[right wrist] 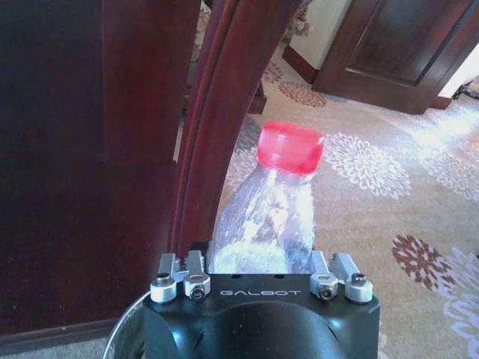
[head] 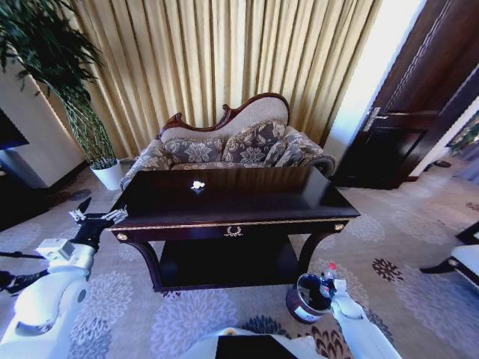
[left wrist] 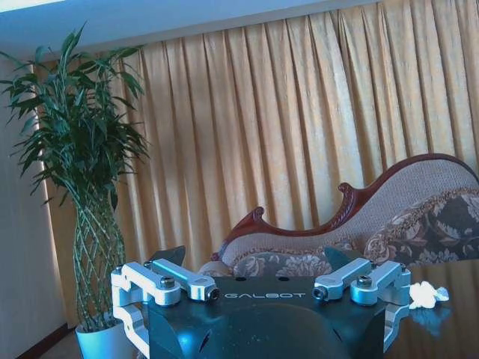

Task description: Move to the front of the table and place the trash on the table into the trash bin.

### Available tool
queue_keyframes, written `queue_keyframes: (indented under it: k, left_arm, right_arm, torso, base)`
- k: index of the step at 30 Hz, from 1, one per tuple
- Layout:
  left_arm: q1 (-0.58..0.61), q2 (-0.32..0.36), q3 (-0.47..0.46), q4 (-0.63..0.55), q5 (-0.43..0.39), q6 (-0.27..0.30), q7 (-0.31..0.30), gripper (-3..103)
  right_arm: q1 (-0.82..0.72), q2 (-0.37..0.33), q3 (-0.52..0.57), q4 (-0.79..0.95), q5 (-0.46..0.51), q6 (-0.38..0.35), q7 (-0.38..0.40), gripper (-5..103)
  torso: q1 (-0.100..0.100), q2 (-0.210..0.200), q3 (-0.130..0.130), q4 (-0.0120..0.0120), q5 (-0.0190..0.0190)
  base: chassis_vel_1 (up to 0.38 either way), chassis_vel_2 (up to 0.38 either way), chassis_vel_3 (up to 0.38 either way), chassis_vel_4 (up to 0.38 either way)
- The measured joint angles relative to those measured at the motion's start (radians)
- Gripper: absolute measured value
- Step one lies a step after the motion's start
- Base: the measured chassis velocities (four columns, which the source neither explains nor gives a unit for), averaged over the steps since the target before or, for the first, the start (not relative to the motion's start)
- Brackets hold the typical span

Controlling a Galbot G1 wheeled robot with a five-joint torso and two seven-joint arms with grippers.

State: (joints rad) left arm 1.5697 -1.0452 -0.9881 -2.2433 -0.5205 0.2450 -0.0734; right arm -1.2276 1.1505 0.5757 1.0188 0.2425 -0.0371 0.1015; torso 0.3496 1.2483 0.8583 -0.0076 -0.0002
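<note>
Head view: one paper wad point(head: 197, 185) on table point(head: 232, 202); right tool point(head: 330, 288) grips one bottle point(head: 330, 271).

Left arm raised at the robot's left side, forearm angled forward, left gripper point(head: 96, 219) spread wide, nothing between its fingers point(left wrist: 163, 282). Right arm reaches low on the right side, wrist pointing down; right gripper point(head: 329, 286) clamped around a plastic bottle point(right wrist: 273, 217), cap up.

head cam looked down at the table point(head: 247, 198) from its front; left wrist cam faced sofa point(left wrist: 389, 224), sharing paper wad point(left wrist: 425, 295); right wrist cam sat close on bottle point(right wrist: 269, 217).
</note>
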Motion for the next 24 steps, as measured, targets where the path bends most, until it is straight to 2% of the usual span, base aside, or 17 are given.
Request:
queue_keyframes:
  k: [1, 2, 3, 5, 6, 8, 9, 12, 19, 24]
  left_arm:
    - [0.0, 0.001, 0.0, 0.0, 0.0, 0.0, 0.0, 100]
    - [0.0, 0.001, 0.0, 0.0, -0.001, 0.0, 0.0, 100]
    - [0.0, 0.001, 0.0, 0.0, -0.001, 0.0, 0.0, 100]
    - [0.001, -0.001, 0.0, 0.0, -0.001, 0.0, 0.001, 100]
    - [0.005, -0.002, 0.0, -0.002, 0.0, 0.0, 0.004, 100]
    - [0.01, -0.005, 0.0, -0.007, 0.0, -0.001, 0.011, 100]
    - [0.01, -0.005, 0.0, -0.007, 0.0, -0.001, 0.011, 100]
    - [0.011, -0.006, -0.001, -0.007, 0.0, -0.002, 0.014, 100]
    - [0.012, -0.006, -0.001, -0.007, 0.0, -0.003, 0.015, 100]
    - [0.014, -0.009, -0.001, -0.007, 0.0, -0.003, 0.015, 100]
  right_arm:
    - [-0.001, 0.0, 0.002, 0.006, 0.0, 0.0, 0.001, 59]
    - [-0.003, -0.001, 0.004, 0.016, 0.001, 0.0, 0.001, 65]
    - [-0.003, -0.001, 0.004, 0.016, 0.001, 0.0, 0.001, 65]
    - [-0.005, -0.004, 0.004, 0.025, 0.01, 0.0, 0.002, 76]
    - [-0.007, -0.007, 0.005, 0.031, 0.019, -0.001, 0.002, 76]
    - [-0.009, -0.012, 0.006, 0.039, 0.026, -0.003, 0.002, 86]
    - [-0.009, -0.012, 0.006, 0.039, 0.026, -0.003, 0.002, 86]
    - [-0.013, -0.016, 0.007, 0.046, 0.029, -0.005, 0.002, 99]
    - [-0.021, -0.016, 0.01, 0.054, 0.034, -0.006, 0.002, 100]
    - [-0.038, -0.014, 0.034, 0.132, 0.056, -0.011, 0.014, 100]
  torso:
    - [0.0, 0.0, 0.0, 0.0, -0.0001]
    - [0.0, 0.0, 0.0, 0.0001, -0.0001]
    - [0.0, 0.0, 0.0, 0.0001, -0.0001]
    - [0.0, 0.0, 0.0, 0.0, 0.0]
    - [0.0, 0.0, 0.0, 0.0, -0.0002]
    - [0.0, 0.0, 0.0, 0.0002, 0.0]
    - [0.0, 0.0, 0.0, 0.0002, 0.0]
    - [0.0, 0.0, 0.0, 0.0, 0.0]
    - [0.0, 0.0, 0.0, 0.0, 0.0]
    - [0.0, 0.0, 0.0, 0.0, 0.0002]
  base:
    - [0.0, 0.0, 0.0, 0.0]
    - [0.0, 0.0, 0.0, 0.0]
    - [0.0, 0.0, 0.0, 0.0]
    - [0.0, 0.0, 0.0, 0.0]
    - [0.0, 0.0, 0.0, 0.0]
    - [0.0, 0.0, 0.0, 0.0]
    - [0.0, 0.0, 0.0, 0.0]
    - [0.0, 0.0, 0.0, 0.0]
    - [0.0, 0.0, 0.0, 0.0]
    - [0.0, 0.0, 0.0, 0.0]
